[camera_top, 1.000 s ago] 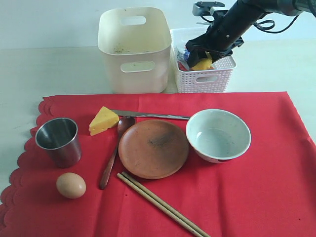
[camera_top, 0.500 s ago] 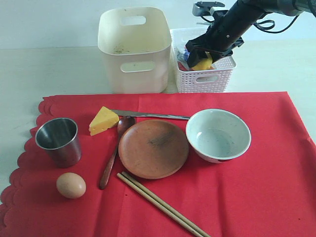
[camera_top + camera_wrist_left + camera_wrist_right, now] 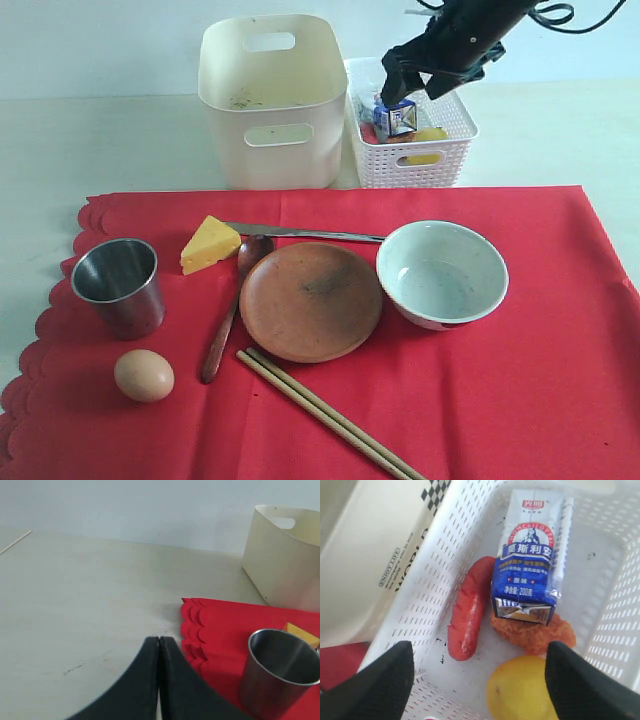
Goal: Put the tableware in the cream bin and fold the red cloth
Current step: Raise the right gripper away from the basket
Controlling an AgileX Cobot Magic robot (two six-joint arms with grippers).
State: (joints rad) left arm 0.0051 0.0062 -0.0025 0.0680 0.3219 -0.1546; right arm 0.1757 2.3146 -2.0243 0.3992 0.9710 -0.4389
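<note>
**Right claw spread and empty above the basket, tableware not yet binned**

Our right claw [image 3: 414,82] hangs with its jaws wide and nothing between them over the white perforated plastic basket [image 3: 445,152]. The tall cream plastic bin [image 3: 272,100] stands just beside it, and the large red fabric cloth [image 3: 545,380] carrying the round white bowl [image 3: 442,272] and round brown plate [image 3: 310,300] lies right in front of it. We judge the bowl's smooth curved wall could slip from the pads, or drag the cloth along. Our left claw [image 3: 159,647] is clenched on nothing, with the steel cup [image 3: 280,672] near it. The right wrist view shows the basket's contents (round yellow lemon [image 3: 520,692], blue-white milk carton [image 3: 530,565]), and only the exterior view shows the whole spread.
</note>
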